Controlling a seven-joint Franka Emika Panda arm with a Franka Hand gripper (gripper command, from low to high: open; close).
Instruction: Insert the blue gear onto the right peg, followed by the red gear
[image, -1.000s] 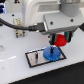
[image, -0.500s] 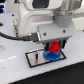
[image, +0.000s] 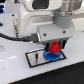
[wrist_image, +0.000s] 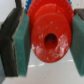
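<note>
The red gear is gripped between my gripper's pads, held just above the blue gear. The blue gear lies flat on the black-framed pale plate, at its end toward the exterior view's right. In the wrist view the red gear fills the frame, its centre hole visible, squeezed between the teal pads. The right peg is hidden under the gears. The left peg shows as a dark upright post.
The plate lies on a white table. The arm's white body and a black cable fill the upper part of the exterior view.
The gripper with the red gear has come down toward the blue gear on the plate. The exterior view is framed as before.
</note>
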